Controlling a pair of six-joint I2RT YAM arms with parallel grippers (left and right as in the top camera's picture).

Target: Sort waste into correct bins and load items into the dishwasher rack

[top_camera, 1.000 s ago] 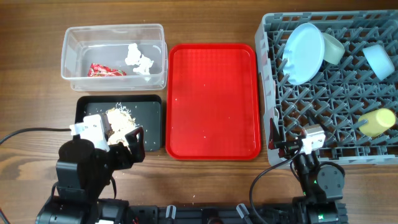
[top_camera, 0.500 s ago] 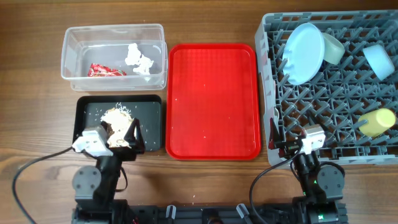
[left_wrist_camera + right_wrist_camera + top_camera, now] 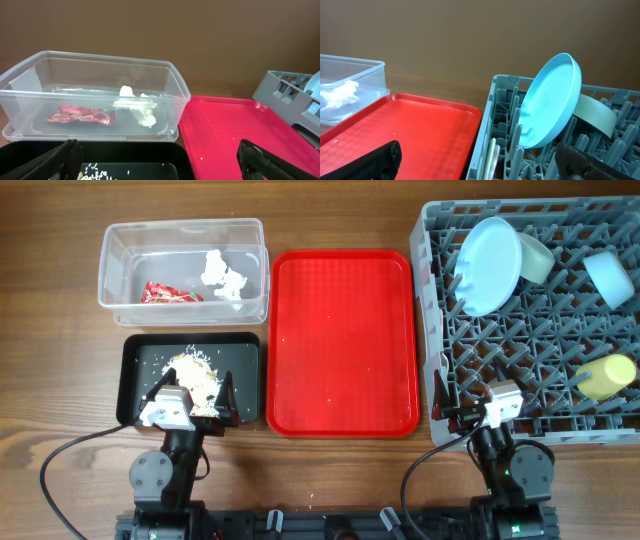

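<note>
The rack (image 3: 560, 350) runs off the overhead's right edge. The pale green bowl (image 3: 594, 113) sits half hidden behind the blue plate (image 3: 550, 102). On the left wrist, the bottom edge cuts the black tray (image 3: 145, 171).

The counter (image 3: 330, 480) is brown wood grain. The far-left tub (image 3: 180, 225) is clear, showing a red wrapper (image 3: 170, 295) and a white tissue (image 3: 223, 275). The near tray (image 3: 243, 360) is black, flecked with white rice-like grains (image 3: 190, 365). The serving tray (image 3: 345, 340) is bright red. In the grey rack (image 3: 428, 300) are a light blue plate (image 3: 490, 265), a pale green bowl (image 3: 535, 258), a light blue bowl (image 3: 608, 277) and a yellow cup (image 3: 607, 376).
</note>
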